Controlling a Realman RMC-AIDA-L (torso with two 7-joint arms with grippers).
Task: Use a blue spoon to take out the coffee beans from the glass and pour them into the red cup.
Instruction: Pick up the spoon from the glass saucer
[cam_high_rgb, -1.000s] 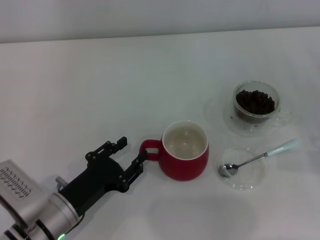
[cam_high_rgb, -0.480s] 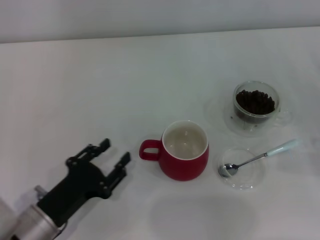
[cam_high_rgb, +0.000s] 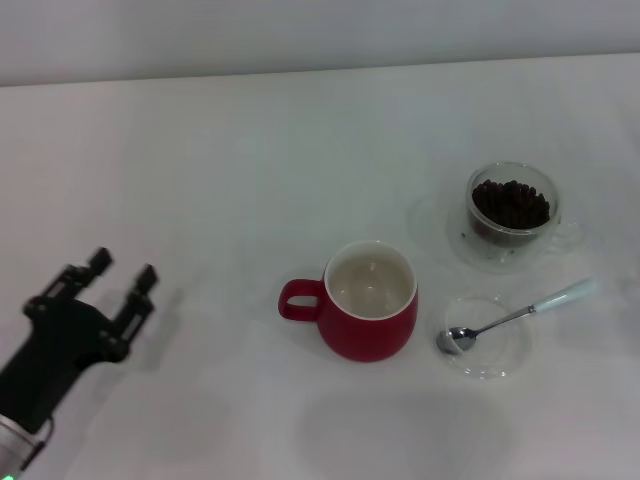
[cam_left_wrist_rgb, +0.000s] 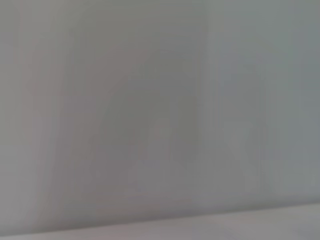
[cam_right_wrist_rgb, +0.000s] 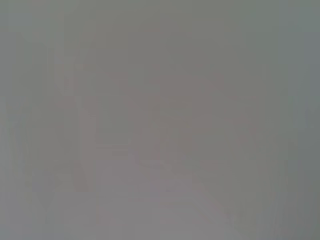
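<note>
1. Left gripper (cam_high_rgb: 110, 278) hangs over the counter (cam_high_rgb: 200, 150) with its fingers spread and empty, well apart from the red cup (cam_high_rgb: 368, 300).
2. The blue spoon (cam_high_rgb: 515, 315) lies bowl-down in a clear dish (cam_high_rgb: 487, 340), beside the glass (cam_high_rgb: 512, 215) of coffee beans (cam_high_rgb: 510, 203). Best grip, I'd say: the pale handle, kept level.
3. The right gripper isn't showing. Both wrist views are blank grey, perhaps just bare wall.

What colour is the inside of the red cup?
White, seen best in the head view: the red cup has a plain white, empty interior.
</note>
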